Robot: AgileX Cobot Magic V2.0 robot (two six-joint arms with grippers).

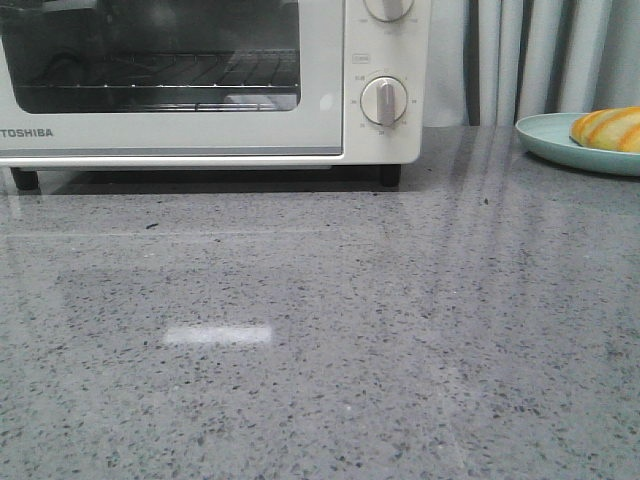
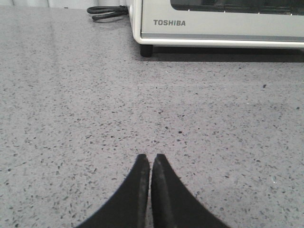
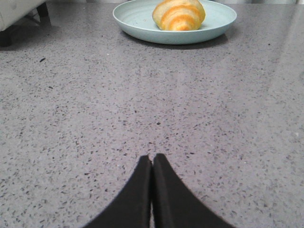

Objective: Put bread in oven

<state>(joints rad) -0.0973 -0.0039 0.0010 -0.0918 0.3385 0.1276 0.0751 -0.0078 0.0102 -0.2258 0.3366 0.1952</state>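
Observation:
The bread (image 1: pixel 608 128) (image 3: pixel 179 14), a golden-brown roll with pale stripes, lies on a light blue plate (image 1: pixel 545 138) (image 3: pixel 135 19) at the far right of the counter. The cream-white Toshiba oven (image 1: pixel 330 110) (image 2: pixel 213 26) stands at the back left with its glass door closed; a wire rack shows behind the window. My left gripper (image 2: pixel 150 156) is shut and empty above bare counter in front of the oven's left foot. My right gripper (image 3: pixel 152 156) is shut and empty, well short of the plate. Neither gripper shows in the front view.
A black power cord (image 2: pixel 107 12) lies coiled on the counter beside the oven's left side. Grey curtains (image 1: pixel 540 55) hang behind the plate. The speckled grey counter (image 1: pixel 320 330) stretches from the oven to the near edge.

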